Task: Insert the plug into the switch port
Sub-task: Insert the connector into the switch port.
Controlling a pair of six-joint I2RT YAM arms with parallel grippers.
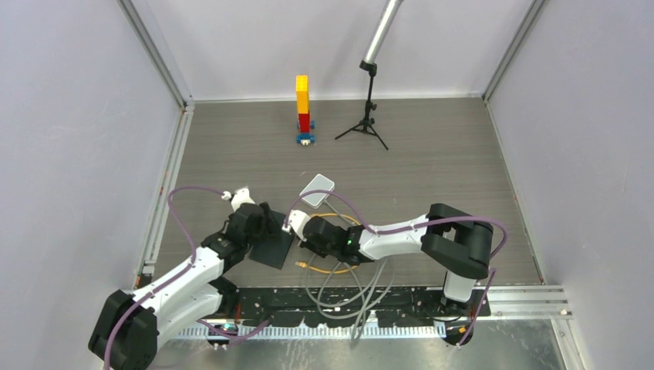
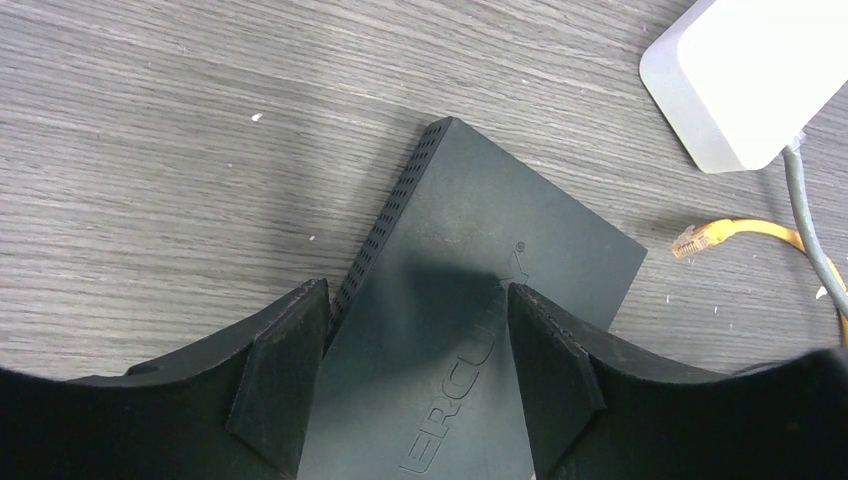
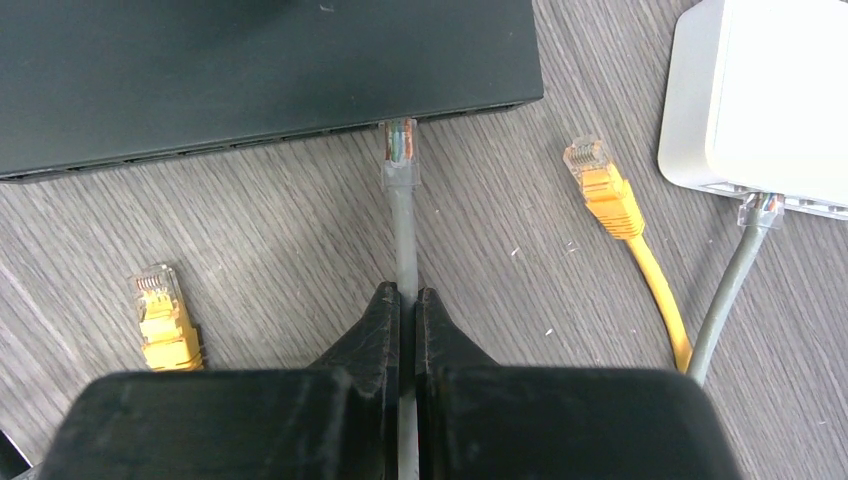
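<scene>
There are 2 tools, 2 boxes and 4 plugs. The right tool (image 3: 408, 295) has its fingers pressed together on 1 grey cable (image 3: 405, 230) a little behind its clear grey plug (image 3: 401, 150). The plug's tip sits at the row of ports (image 3: 250, 143) along the side of the black switch (image 3: 250, 70), with most of the plug body showing outside. The ports are only dark slots, too dim to count. The left tool (image 2: 415, 300) is spread wide over that switch. 1 finger is against the vented side and the other overlaps the top face, but I cannot tell whether they clamp it. These fingers cut off the raised lettering on top. 1 white box (image 3: 770, 90) lies near the switch on the wood-grain surface (image 1: 432, 146), cropped by the frame edge in both wrist views. A second grey plug (image 3: 760, 210) is seated in its side. 2 yellow plugs lie loose on the surface, 1 (image 3: 160, 310) left of the held cable and 1 (image 3: 600, 180) between the cable and the white box. From above, the plugs are too small to make out. At the far side stand 1 brick tower (image 1: 303, 108) and 1 small tripod (image 1: 366, 116).
</scene>
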